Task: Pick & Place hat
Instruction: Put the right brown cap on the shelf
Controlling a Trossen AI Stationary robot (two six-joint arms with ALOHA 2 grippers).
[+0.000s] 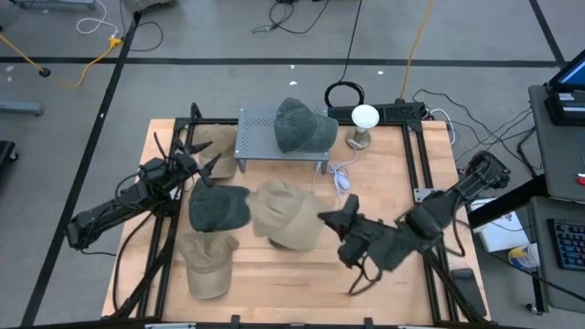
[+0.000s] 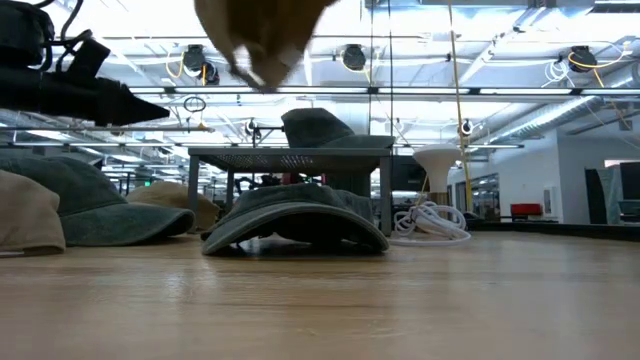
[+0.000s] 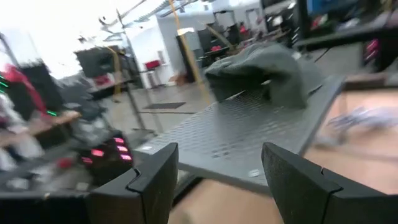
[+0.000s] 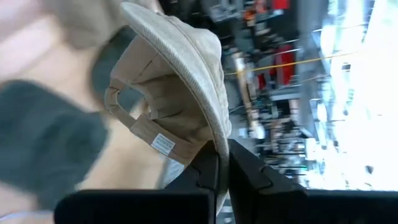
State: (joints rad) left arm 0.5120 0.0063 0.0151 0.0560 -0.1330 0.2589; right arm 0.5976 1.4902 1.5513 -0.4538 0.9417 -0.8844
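A tan hat [image 1: 283, 217] is up in the air over the table's middle, held by my right gripper [image 1: 329, 218], which is shut on it. In the low view this tan hat [image 2: 262, 35] hangs at the top of the picture. My left gripper [image 1: 203, 157] is open over the table's left side, facing a metal rack [image 3: 236, 140] and touching nothing. A grey hat [image 1: 302, 125] rests crown-up on that rack [image 1: 265, 146]. On the table lie a dark grey hat [image 1: 219, 206], another tan hat [image 1: 208, 263] and a further dark hat [image 2: 295, 215]. My right gripper [image 4: 221, 163] pinches the tan hat's brim edge [image 4: 214, 134] between its two fingers. The fingers come level from the table's right side. The hat is lifted clear and hangs open side outward, showing its back strap [image 4: 134, 118] and inner label [image 4: 163, 144].
A white lamp-like object [image 1: 364, 119] and a coiled white cable [image 1: 340, 178] sit to the right of the rack. A third tan hat [image 2: 170, 205] lies far left on the table. Black frame rails [image 1: 416, 164] run along the table's sides. Bare wood [image 1: 302, 283] shows near the front edge.
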